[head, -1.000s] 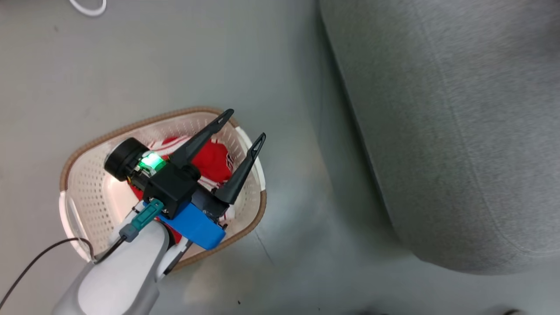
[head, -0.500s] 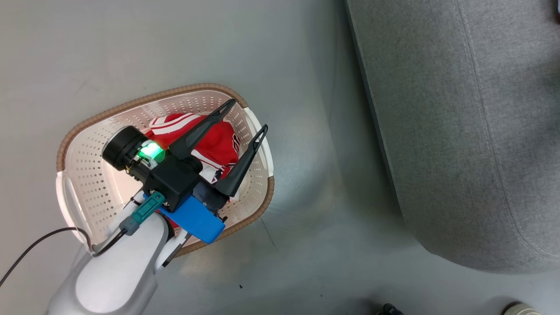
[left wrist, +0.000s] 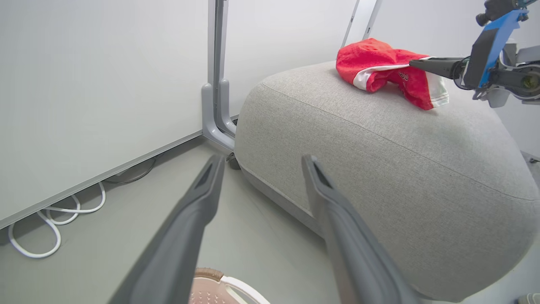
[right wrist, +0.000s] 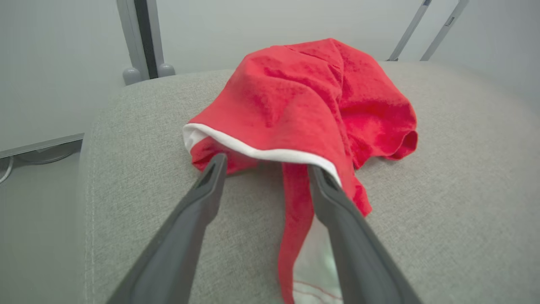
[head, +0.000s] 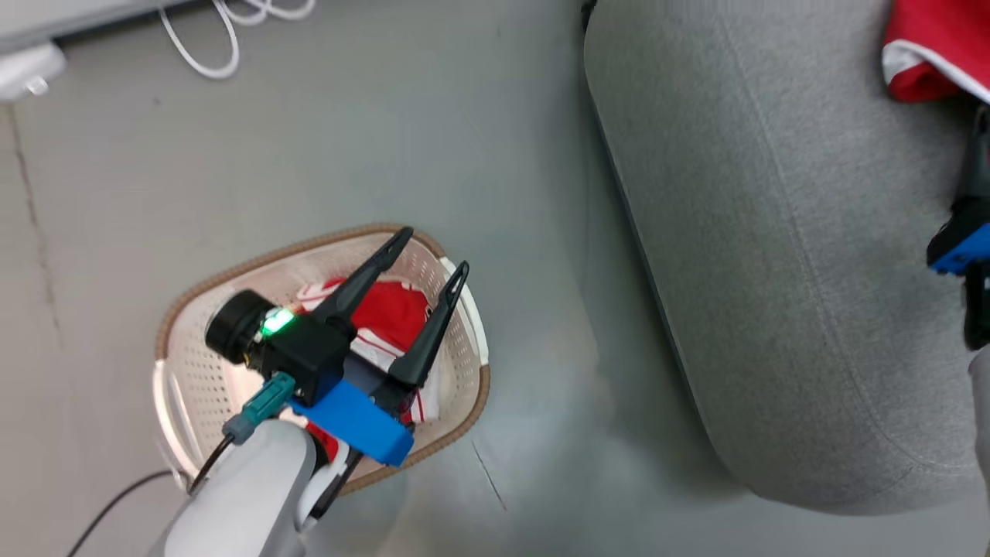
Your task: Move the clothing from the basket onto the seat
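Red white-edged garment [right wrist: 303,97], light-grey seat [head: 773,271], cream brown-rimmed basket [head: 195,377].

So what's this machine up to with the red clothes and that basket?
A two-armed robot is shifting laundry. A plain red garment with white edging lies on the grey seat, and the right gripper sits at its hem, jaws open, not gripping it. The left gripper hovers over the cream laundry basket on the floor, jaws open and empty, above a red-and-white striped jersey lying inside.
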